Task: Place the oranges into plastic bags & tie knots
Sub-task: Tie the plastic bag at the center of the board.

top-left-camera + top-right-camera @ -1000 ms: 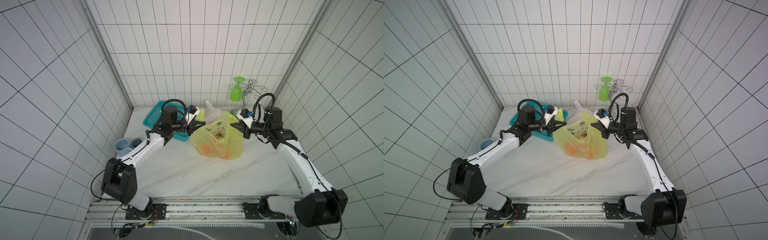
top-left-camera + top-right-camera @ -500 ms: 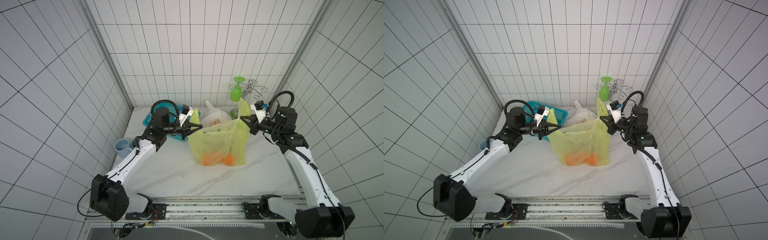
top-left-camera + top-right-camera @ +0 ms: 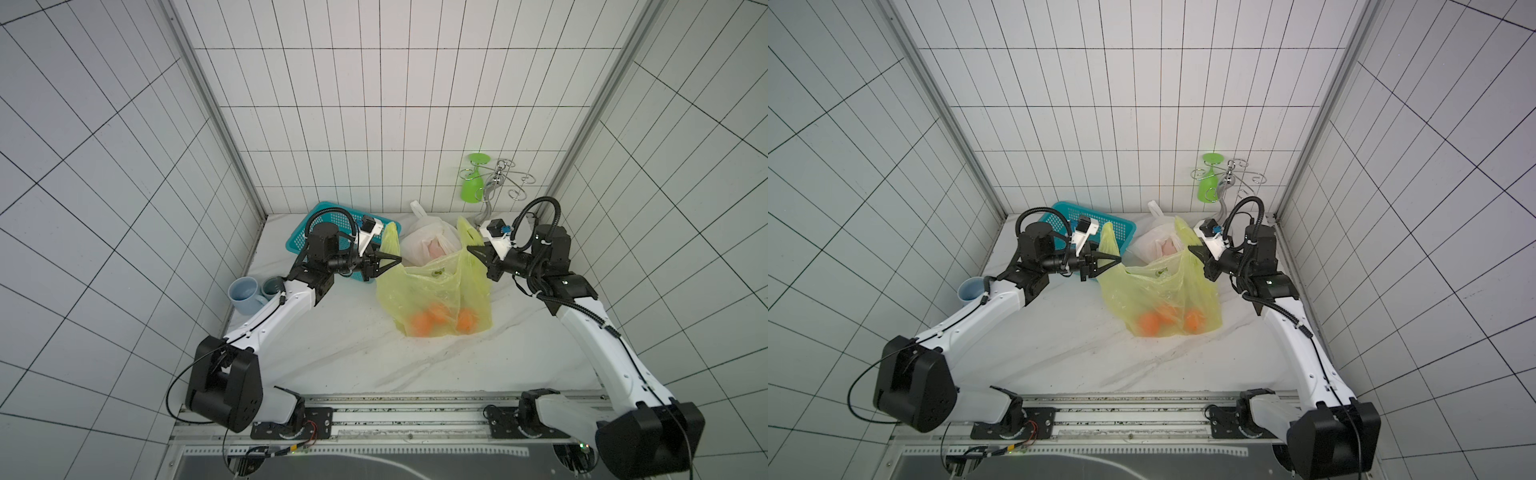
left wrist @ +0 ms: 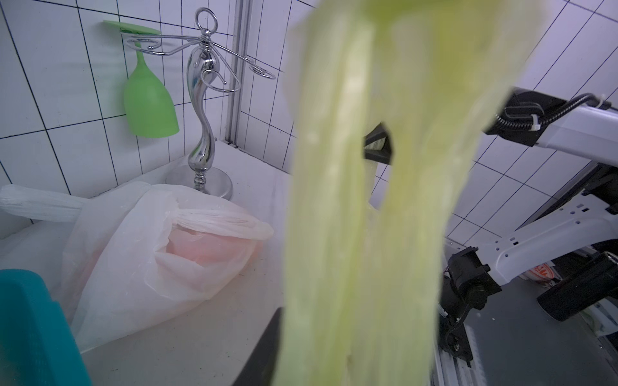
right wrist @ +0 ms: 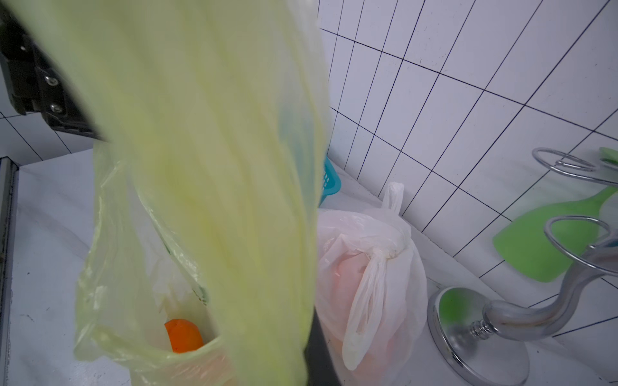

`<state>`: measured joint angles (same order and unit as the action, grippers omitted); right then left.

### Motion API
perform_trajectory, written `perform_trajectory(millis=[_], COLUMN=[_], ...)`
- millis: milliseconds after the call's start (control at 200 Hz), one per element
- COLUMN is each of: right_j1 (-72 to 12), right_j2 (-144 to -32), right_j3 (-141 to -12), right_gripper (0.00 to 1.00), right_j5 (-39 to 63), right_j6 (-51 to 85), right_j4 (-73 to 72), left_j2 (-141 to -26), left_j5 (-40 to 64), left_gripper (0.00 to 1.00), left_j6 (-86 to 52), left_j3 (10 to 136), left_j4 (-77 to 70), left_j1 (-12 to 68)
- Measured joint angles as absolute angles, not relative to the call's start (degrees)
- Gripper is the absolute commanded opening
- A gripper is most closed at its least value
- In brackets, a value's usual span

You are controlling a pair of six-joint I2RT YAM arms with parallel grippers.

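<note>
The yellow-green plastic bag (image 3: 432, 286) stands mid-table in both top views, with oranges (image 3: 424, 323) (image 3: 1150, 323) at its bottom. My left gripper (image 3: 397, 261) is at the bag's left handle (image 4: 351, 200). Its jaws stand slightly apart, one finger (image 4: 264, 347) clear of the strip, which still hangs between them. My right gripper (image 3: 471, 249) is shut on the right handle (image 5: 234, 167), a finger (image 5: 319, 351) pressed against it. One orange (image 5: 184, 334) shows through the bag's mouth. Behind it lies the white plastic bag (image 3: 428, 245), its knot (image 5: 388, 254) tied.
A teal basket (image 3: 301, 235) sits at the back left behind my left wrist. Two grey-blue cups (image 3: 245, 293) stand at the left edge. A chrome glass rack (image 3: 494, 187) with a hanging green glass (image 3: 471, 189) occupies the back right corner.
Both grippers raised the yellow-green bag's handles and pulled them apart, so the bag stood upright. Since then my left gripper's jaws have parted and the bag's top edge sags.
</note>
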<state>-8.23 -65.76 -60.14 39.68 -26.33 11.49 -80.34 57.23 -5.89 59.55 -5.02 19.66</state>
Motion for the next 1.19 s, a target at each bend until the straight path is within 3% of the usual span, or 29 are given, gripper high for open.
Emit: perform_trajectory(millis=[145,315,400,670,1194], right_j1=[-11.18,-15.84,-18.74,-28.67,-29.04], right_j2=[-65.78,-65.78,-65.82,-68.86,-69.58], right_j3=[-60.14,-60.25,-60.27,-60.42,-64.38], right_gripper=[0.00,0.00,0.00,0.00,0.00], right_j5=[34.57,28.77,25.89,16.47,17.06], right_j6=[-31.92,-38.06,-41.10,-46.59,-45.50], right_j4=[13.58,16.47,18.20,21.96,26.85], left_j2=[-80.31,-79.53,-79.64,-82.96,-83.33], left_j5=[57.69,57.06,55.99,54.46,47.18], left_gripper=[0.43,0.16,0.08,0.07,0.10], left_j6=[-7.16,-8.03,-6.59,-2.44,9.17], left_j3=[59.55,59.61,60.82,66.59,67.22], left_j4=[-6.37,-6.59,-5.17,-0.05,8.43], left_j1=[19.46,19.07,20.03,25.43,28.10])
